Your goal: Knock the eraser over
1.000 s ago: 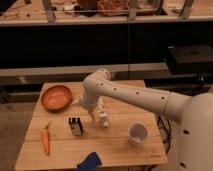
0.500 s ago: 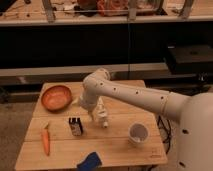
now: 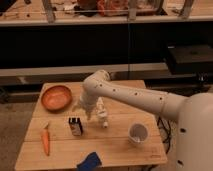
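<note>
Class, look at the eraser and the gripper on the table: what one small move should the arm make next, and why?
Probably a short sideways sweep toward the eraser. It stands upright on the table, apart from the gripper, which hangs just beside and slightly above it, next to the white bottle. A nudge near its top should tip it.

My white arm [image 3: 135,96] reaches leftward from my body at the right, elbow bent down, with my gripper [image 3: 85,111] hanging low at its end, pointing downward above the tabletop.
</note>
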`<state>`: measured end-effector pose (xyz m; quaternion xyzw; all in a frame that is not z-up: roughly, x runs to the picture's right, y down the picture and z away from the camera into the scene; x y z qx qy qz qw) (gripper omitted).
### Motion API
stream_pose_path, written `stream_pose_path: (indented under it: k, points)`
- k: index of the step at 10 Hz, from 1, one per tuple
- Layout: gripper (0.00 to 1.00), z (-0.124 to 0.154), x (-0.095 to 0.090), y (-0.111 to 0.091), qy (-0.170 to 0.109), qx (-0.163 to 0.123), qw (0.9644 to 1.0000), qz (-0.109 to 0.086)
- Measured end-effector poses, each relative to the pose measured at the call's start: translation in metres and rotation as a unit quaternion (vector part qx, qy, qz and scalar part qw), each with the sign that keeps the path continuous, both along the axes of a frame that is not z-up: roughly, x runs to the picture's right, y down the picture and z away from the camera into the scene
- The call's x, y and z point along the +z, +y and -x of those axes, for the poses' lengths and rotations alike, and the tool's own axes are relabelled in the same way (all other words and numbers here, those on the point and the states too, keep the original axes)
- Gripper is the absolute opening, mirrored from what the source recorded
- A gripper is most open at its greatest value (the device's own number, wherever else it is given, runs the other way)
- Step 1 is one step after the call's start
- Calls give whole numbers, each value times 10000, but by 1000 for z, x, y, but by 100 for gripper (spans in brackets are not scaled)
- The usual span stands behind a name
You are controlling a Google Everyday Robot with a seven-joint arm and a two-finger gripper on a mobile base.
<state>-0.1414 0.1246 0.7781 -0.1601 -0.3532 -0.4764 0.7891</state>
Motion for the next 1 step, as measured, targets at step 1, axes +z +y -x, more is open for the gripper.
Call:
stream_pose_path:
  k: [1]
  points:
    - [30, 4, 3, 0, -111, -34, 9999, -70]
